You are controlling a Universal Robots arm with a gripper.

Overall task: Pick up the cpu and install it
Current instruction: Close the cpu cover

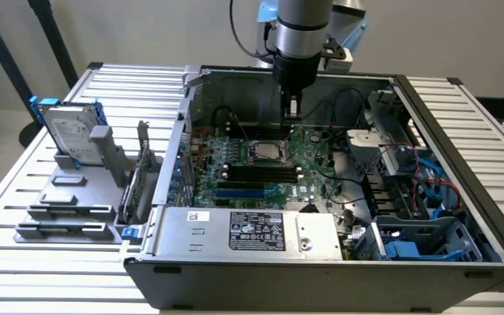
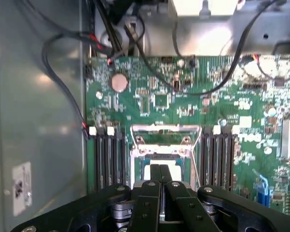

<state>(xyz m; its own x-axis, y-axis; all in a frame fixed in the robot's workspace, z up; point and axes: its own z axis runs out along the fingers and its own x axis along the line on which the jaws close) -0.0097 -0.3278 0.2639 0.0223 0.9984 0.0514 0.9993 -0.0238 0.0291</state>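
Exterior view: the hand (image 1: 291, 119), fingers pressed together and gripping nothing, hangs inside the computer case (image 1: 322, 272) above the motherboard (image 1: 315, 172). The cpu (image 1: 265, 153) lies in its socket, just beside the fingertips.

Wrist view: the hand (image 2: 160, 168) hovers over the cpu (image 2: 173, 172), above the raised socket frame (image 2: 165, 129).

Claw (image 1: 293, 117) downward (fully closed)

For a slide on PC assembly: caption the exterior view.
Shut black robot gripper hangs inside the open grey computer case, over the metal-rimmed square socket on the green motherboard.
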